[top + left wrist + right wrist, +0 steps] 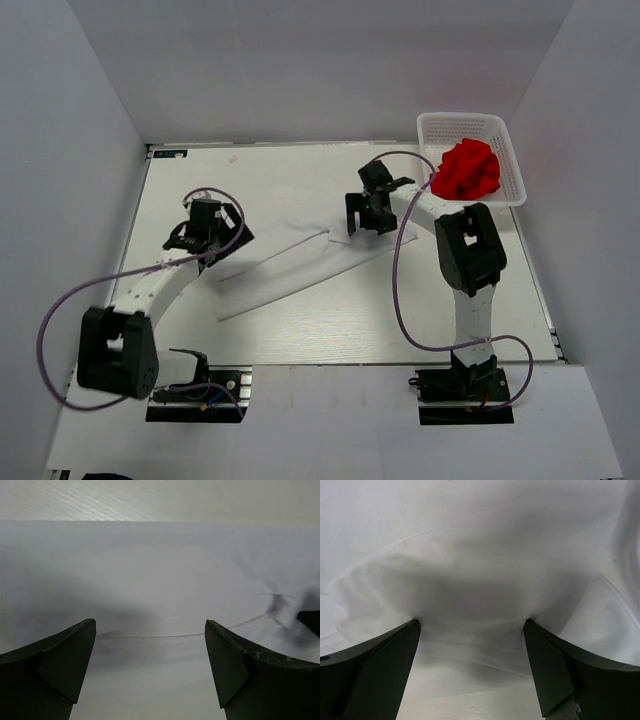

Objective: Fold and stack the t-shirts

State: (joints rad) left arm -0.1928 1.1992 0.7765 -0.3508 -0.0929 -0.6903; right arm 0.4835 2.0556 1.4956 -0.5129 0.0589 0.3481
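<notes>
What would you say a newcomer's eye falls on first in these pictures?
The bright red shirt, crumpled in the white basket at the far right corner of the table, stands out at once. Next comes the white shirt, lying as a long slanted strip mid-table, with the left claw and right claw open near its two ends.

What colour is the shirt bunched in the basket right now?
The shirt is bright red, seen best in the top external view.
</notes>
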